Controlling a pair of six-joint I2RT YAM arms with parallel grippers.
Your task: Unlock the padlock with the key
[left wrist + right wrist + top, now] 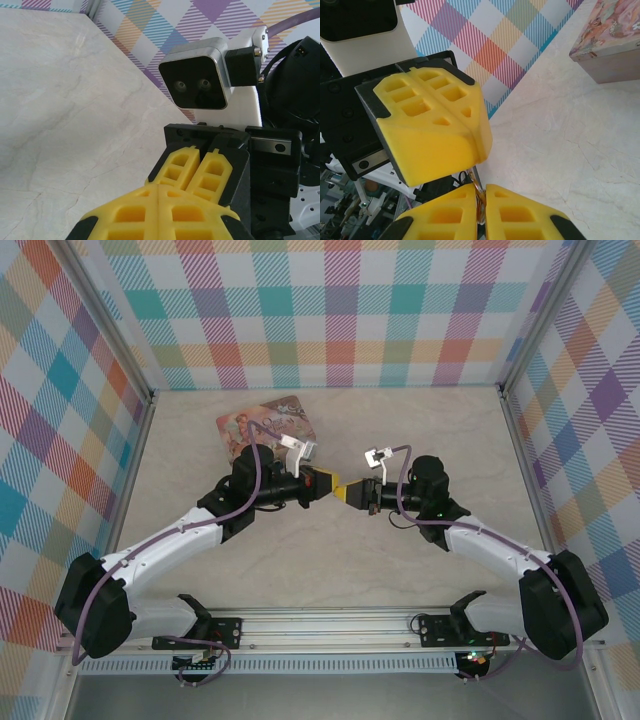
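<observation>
Our right gripper (481, 196) is pinched narrow on what we take for the thin silver key (474, 178). Its brass-coloured ring is caught in the slit between the yellow foam pads, and the blade rises just ahead of them. The left gripper (470, 132) hangs tip to tip with it, pads pressed together. The small padlock is hidden from us. The pink picture-printed box (607, 47) lies well beyond both tips. To pass the key over well, we should close the right gripper firmly on it. The left must hold firm, and we should open it only once the right grips firmly.
</observation>
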